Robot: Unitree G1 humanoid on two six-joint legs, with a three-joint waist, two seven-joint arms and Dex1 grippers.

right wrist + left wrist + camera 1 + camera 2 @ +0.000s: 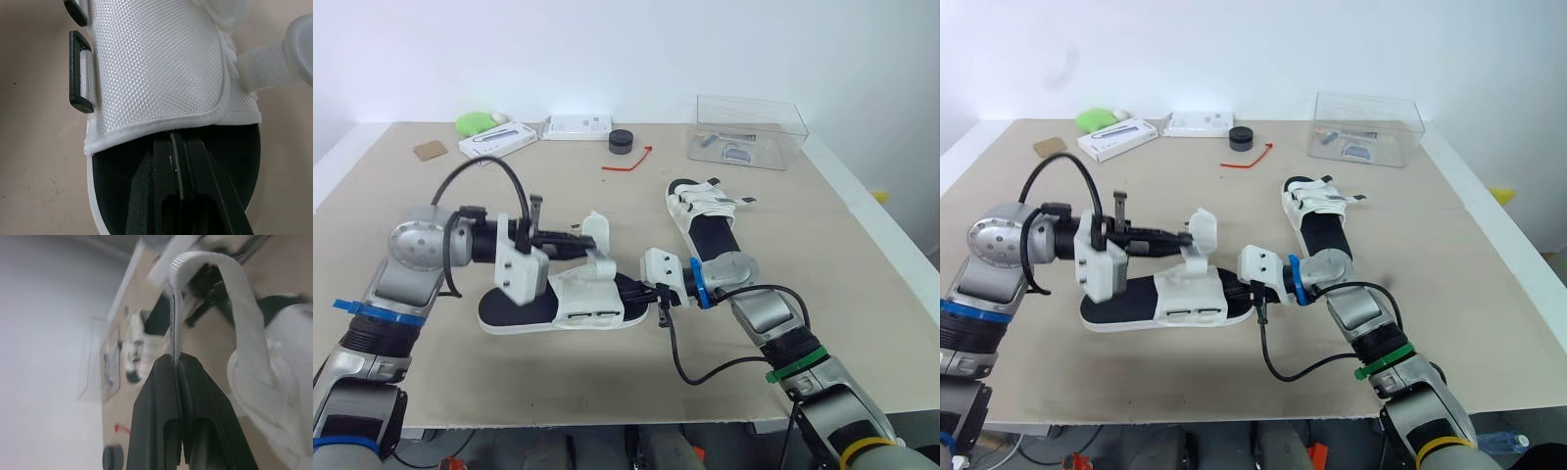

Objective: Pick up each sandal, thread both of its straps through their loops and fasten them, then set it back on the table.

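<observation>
Left wrist view has the left fingers (156,401) clamped flat across the strap (234,293), which arches up off the near sandal (558,304). That sandal lies flat on the table (607,392), with the other sandal (705,220) well beyond it. Meanwhile the right fingers (159,171) are closed together, tips on the black insole at the hem of the upper. My worry is the pull itself. Pulling toward a loop (80,73) could pop the strap free, or drag the whole sandal if the right side isn't pinning it hard enough.
</observation>
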